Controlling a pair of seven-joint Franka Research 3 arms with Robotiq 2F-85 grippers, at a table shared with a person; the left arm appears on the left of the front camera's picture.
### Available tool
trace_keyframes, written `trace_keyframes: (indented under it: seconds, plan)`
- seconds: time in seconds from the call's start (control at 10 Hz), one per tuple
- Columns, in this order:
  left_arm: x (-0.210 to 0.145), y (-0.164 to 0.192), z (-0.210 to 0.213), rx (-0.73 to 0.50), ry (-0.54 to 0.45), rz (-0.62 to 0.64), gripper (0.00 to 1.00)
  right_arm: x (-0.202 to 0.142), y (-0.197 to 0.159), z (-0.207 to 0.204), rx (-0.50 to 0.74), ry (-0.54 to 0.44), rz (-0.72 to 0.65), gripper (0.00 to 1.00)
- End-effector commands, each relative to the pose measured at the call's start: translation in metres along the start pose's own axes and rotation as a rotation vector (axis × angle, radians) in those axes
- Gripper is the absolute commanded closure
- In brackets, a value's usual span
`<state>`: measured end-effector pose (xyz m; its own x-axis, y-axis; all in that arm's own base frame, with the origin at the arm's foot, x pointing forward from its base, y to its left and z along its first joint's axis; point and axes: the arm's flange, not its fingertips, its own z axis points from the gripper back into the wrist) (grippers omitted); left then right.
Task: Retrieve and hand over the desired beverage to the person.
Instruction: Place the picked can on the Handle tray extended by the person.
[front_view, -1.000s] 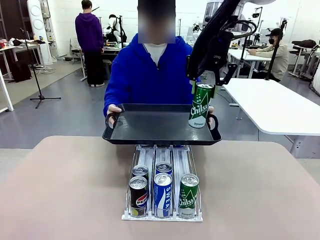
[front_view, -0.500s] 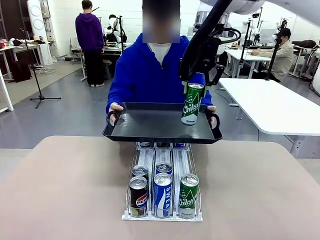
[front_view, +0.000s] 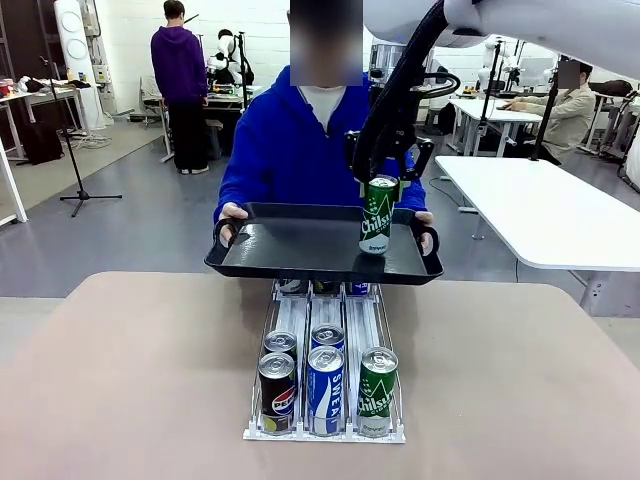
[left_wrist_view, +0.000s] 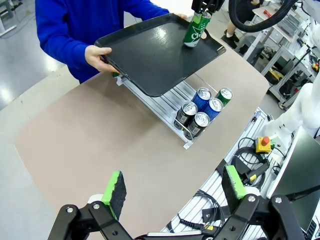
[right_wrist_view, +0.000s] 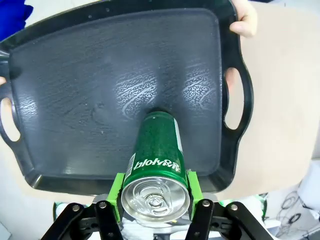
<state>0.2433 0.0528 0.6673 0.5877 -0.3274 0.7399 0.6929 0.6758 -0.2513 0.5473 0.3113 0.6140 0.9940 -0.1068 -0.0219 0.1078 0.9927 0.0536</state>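
Observation:
The person (front_view: 285, 150) in a blue hoodie holds a black tray (front_view: 285, 248) by both handles over the table's far edge. A green Chilsung can (front_view: 378, 215) stands upright at the tray's right side. My right gripper (front_view: 381, 183) reaches down from above, its green pads against the can's upper sides. In the right wrist view the can (right_wrist_view: 156, 145) rises between the pads (right_wrist_view: 118, 190) with its base on the tray (right_wrist_view: 85, 75). My left gripper (left_wrist_view: 174, 185) hangs open high above the table, holding nothing, far from the tray (left_wrist_view: 145, 55) and can (left_wrist_view: 196, 31).
A metal can rack (front_view: 325, 432) lies mid-table below the tray, holding several cans: a black Pepsi (front_view: 277, 392), a blue one (front_view: 325, 388) and a green one (front_view: 377, 390) in front. A white table (front_view: 540, 210) stands at the right. Other people work farther back.
My right arm carried the green can left and down until it stands on the tray. The person's tray has barely shifted. The left gripper has stayed open.

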Motion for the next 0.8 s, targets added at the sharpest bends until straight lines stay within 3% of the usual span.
trace_keyframes:
  seconds: [0.0,0.1,0.7]
  plan:
    - [-0.0005,0.0006,0.001,-0.014,-0.005,-0.016,0.0,0.0029,0.0007,0.0034,-0.015,-0.014,0.018,0.07]
    - [-0.0005,0.0006,0.001,-0.014,-0.005,-0.016,0.0,0.0025,0.0014,0.0047,-0.017,-0.014,0.021,0.0]
    - [-0.0005,0.0006,0.001,-0.014,-0.005,-0.016,0.0,0.0016,0.0017,0.0063,-0.007,-0.003,0.03,0.0]
